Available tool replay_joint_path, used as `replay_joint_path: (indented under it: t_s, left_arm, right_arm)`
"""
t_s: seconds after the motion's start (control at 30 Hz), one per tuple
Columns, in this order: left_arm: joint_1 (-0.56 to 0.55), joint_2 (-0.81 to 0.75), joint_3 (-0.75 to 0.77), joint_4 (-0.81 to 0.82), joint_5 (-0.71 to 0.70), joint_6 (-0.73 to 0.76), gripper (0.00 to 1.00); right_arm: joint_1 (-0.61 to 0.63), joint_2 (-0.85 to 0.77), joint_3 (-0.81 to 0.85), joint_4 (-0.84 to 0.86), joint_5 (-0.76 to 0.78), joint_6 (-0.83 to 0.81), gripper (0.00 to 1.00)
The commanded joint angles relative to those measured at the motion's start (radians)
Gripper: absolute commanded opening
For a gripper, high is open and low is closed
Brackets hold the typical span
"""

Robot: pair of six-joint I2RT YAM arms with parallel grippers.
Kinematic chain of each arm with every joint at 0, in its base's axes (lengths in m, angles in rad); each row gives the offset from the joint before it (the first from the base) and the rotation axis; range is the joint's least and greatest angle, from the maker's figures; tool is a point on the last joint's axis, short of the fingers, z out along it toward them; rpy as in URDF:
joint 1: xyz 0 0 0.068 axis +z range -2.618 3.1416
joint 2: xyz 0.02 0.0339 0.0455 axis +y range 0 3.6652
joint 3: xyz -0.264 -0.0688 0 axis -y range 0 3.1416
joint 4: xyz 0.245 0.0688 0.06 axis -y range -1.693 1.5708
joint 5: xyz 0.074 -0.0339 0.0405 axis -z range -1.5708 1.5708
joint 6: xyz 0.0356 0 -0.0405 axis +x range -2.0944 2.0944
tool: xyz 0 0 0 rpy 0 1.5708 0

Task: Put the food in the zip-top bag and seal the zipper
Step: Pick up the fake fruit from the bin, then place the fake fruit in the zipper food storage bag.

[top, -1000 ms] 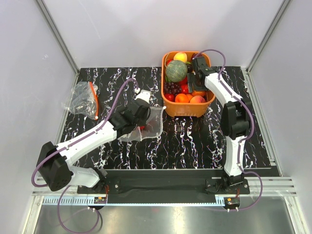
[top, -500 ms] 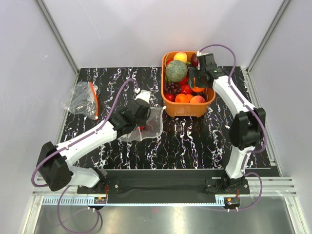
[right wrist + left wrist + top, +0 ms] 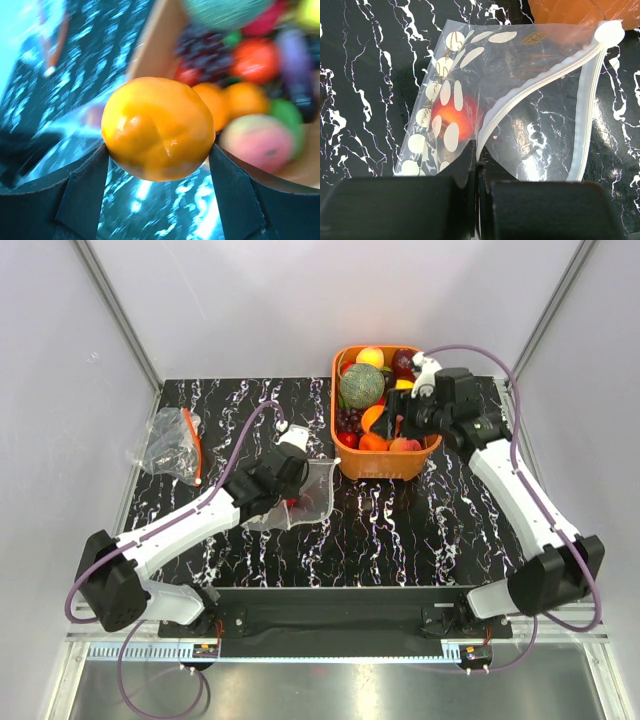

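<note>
Orange round plastic toy fruit (image 3: 157, 125), likely light, rigid, slippery, clamped across its widest part in right gripper (image 3: 158, 150) over orange plastic basket (image 3: 380, 466) at counter's (image 3: 400, 530) far edge; left gripper (image 3: 478, 165) clenched on limp dotted clear zip-top bag (image 3: 520, 107) at its zipper (image 3: 530, 84), mid-counter.

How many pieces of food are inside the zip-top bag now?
1. A small red-peach fruit lies inside the zip-top bag, behind its white dots, near the left gripper, which could hide more.
</note>
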Motion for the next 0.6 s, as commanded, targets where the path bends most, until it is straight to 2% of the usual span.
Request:
replay_joint_path:
  t_s: [0.0,0.13,0.33,0.57]
  left_arm:
    - [0.005,0.012,0.049,0.016,-0.010,0.005,0.00]
    - [0.005,0.018,0.058,0.007,-0.013,0.002,0.00]
    - [0.005,0.023,0.057,0.007,-0.005,-0.006,0.00]
    - [0.005,0.002,0.058,0.004,0.013,-0.012,0.00]
  right_arm:
    - [0.092,-0.098,-0.074,0.052,-0.154,0.034,0.49]
    - [0.206,-0.156,-0.210,0.120,-0.201,0.081,0.49]
    - [0.312,-0.179,-0.363,0.246,-0.222,0.179,0.49]
    - [0.382,-0.089,-0.405,0.369,-0.215,0.231,0.49]
